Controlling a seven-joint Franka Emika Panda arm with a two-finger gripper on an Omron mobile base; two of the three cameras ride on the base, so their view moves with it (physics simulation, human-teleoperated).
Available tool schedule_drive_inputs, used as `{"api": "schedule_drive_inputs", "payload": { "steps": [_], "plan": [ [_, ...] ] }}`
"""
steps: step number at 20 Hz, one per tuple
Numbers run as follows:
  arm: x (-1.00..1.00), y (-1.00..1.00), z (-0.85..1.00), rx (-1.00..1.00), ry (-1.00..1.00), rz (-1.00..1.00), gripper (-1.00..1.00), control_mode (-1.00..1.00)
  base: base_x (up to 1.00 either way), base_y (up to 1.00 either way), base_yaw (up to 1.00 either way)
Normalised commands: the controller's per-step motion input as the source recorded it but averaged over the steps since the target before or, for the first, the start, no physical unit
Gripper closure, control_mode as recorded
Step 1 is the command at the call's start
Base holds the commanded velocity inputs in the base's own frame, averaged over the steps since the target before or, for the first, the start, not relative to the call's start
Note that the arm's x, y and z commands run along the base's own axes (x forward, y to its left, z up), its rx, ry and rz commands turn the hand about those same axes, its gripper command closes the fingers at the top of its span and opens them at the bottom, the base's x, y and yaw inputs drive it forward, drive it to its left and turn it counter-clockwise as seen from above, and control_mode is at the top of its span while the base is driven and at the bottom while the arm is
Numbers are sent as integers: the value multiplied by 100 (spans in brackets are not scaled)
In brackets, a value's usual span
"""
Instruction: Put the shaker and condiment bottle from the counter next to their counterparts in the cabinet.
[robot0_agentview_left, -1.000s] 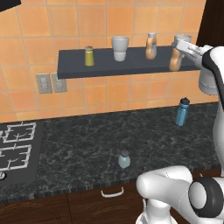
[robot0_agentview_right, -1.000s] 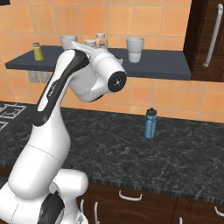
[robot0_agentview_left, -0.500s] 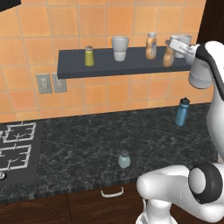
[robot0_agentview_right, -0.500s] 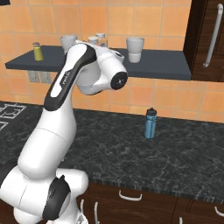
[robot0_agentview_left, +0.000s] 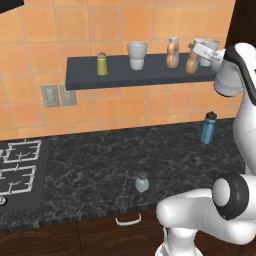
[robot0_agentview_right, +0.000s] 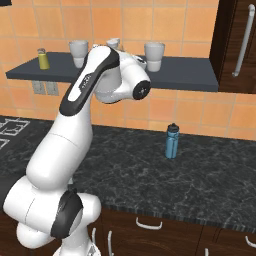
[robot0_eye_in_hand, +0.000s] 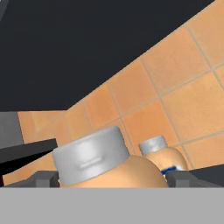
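The gripper (robot0_agentview_left: 196, 50) is up at the right part of the shelf (robot0_agentview_left: 85, 75), and the slim amber bottle (robot0_agentview_left: 192, 62) is held between its two fingertips (robot0_eye_in_hand: 43, 178). The jaws stand wide apart, gripping the bottle. The curvy orange bottle (robot0_agentview_left: 172, 52) stands just beside it on the shelf. The small blue-grey shaker (robot0_agentview_left: 142, 182) sits on the black counter (robot0_agentview_left: 90, 165), well apart from the blue bottle (robot0_agentview_left: 208, 128). The yellow-green shaker (robot0_agentview_left: 102, 64) and a cup (robot0_agentview_left: 137, 55) stand further left on the shelf.
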Motion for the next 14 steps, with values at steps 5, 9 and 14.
{"api": "schedule_drive_inputs", "payload": {
  "steps": [5, 9, 14],
  "plan": [
    [0, -10, 0, 0, 0, 0, 100, -100, 0, 0, 0],
    [0, -2, 0, 0, 0, 0, 100, -100, 0, 0, 0],
    [0, 0, -11, 0, 0, 0, 100, -100, 0, 0, 0]
  ]
}}
